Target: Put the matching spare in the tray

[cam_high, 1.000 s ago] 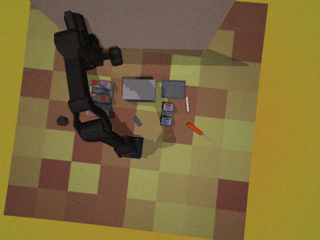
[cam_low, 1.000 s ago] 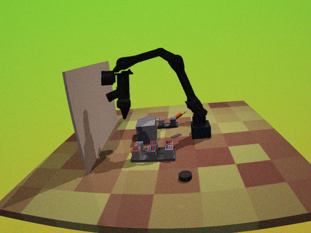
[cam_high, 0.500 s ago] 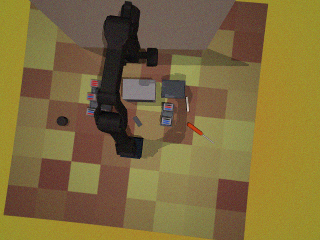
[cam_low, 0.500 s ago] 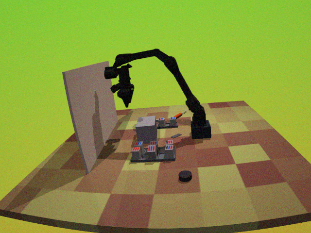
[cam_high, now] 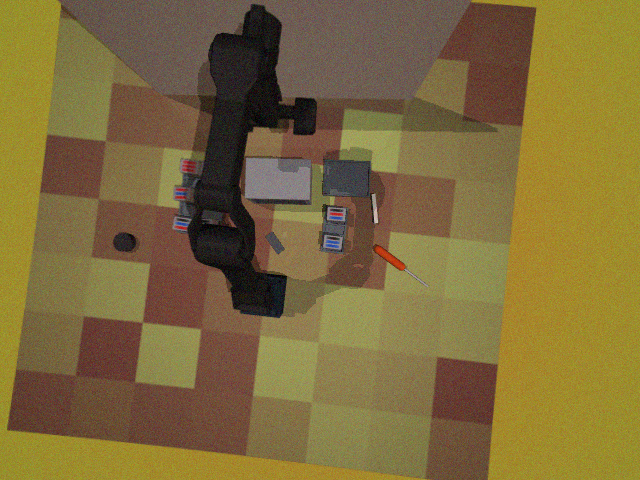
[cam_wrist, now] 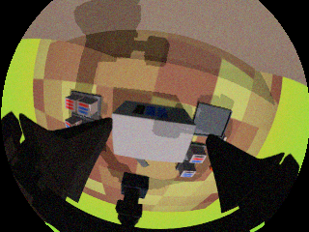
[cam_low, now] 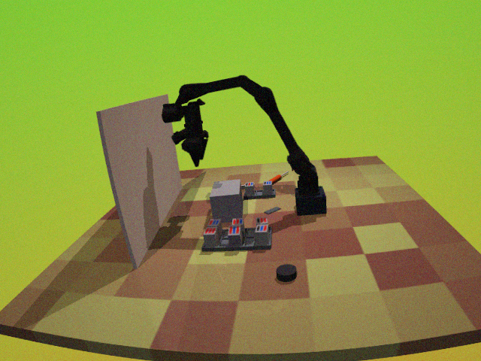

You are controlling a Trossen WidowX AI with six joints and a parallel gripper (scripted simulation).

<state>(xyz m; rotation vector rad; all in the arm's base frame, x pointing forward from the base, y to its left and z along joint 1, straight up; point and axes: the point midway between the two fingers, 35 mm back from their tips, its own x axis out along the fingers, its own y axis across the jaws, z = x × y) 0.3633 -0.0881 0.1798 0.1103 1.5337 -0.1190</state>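
The mounted unit [cam_high: 278, 179] [cam_low: 226, 200] [cam_wrist: 150, 137] is a grey box in the middle of the floor. In the wrist view its back face [cam_wrist: 154, 111] shows as a dark strip with blue marks, too small to read. The dark grey tray [cam_high: 345, 177] [cam_wrist: 212, 120] lies just right of it. Several spares with red and blue stripes stand in a rack [cam_high: 184, 195] [cam_low: 237, 233] [cam_wrist: 82, 106] to its left. Two more spares [cam_high: 334, 228] [cam_low: 258, 188] [cam_wrist: 193, 163] stand below the tray. My gripper [cam_low: 196, 155] [cam_wrist: 162, 131] is open and empty, high above the unit's back edge, near the wall panel.
A tall pinkish wall panel [cam_low: 140, 171] stands close behind the unit. An orange screwdriver [cam_high: 398, 260] [cam_low: 276, 177], a white stick [cam_high: 374, 208], a small grey plate [cam_high: 275, 242] [cam_low: 271, 210] and a black puck [cam_high: 125, 241] [cam_low: 286, 272] lie around. The arm's base [cam_high: 266, 294] [cam_low: 310, 200] stands in front.
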